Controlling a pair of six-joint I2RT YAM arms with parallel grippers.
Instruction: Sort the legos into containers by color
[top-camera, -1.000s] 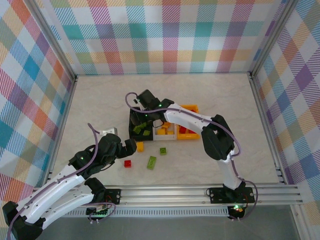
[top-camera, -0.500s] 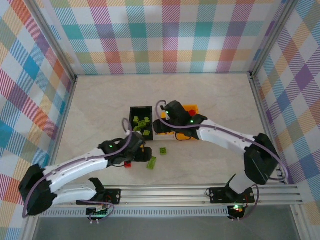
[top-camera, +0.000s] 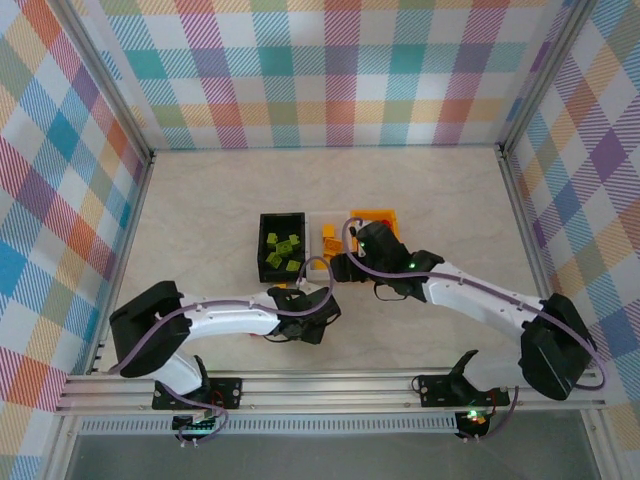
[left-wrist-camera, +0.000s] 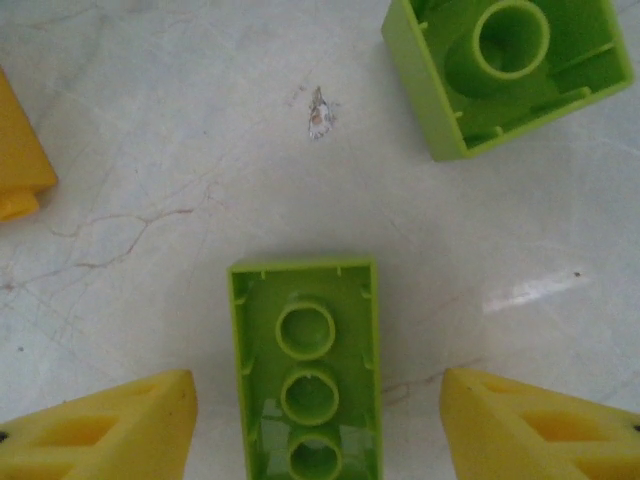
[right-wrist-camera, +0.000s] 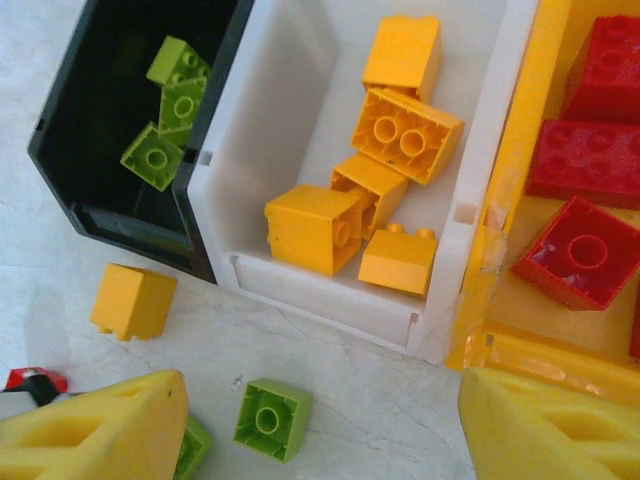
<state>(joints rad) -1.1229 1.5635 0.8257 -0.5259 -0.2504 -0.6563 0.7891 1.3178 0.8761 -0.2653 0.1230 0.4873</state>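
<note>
L fingers (left-wrist-camera: 110, 430) spread astride glossy lime 3-tube brick (left-wrist-camera: 308, 385), not touching; R fingers (right-wrist-camera: 100, 430) spread, empty.

Loose legos (right-wrist-camera: 272, 418) — before the containers (right-wrist-camera: 330, 300)

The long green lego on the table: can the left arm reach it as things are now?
Probably yes. The long green lego lies upside down on the table, between the sides of the open left pincer, and nothing stands in the way.
</note>
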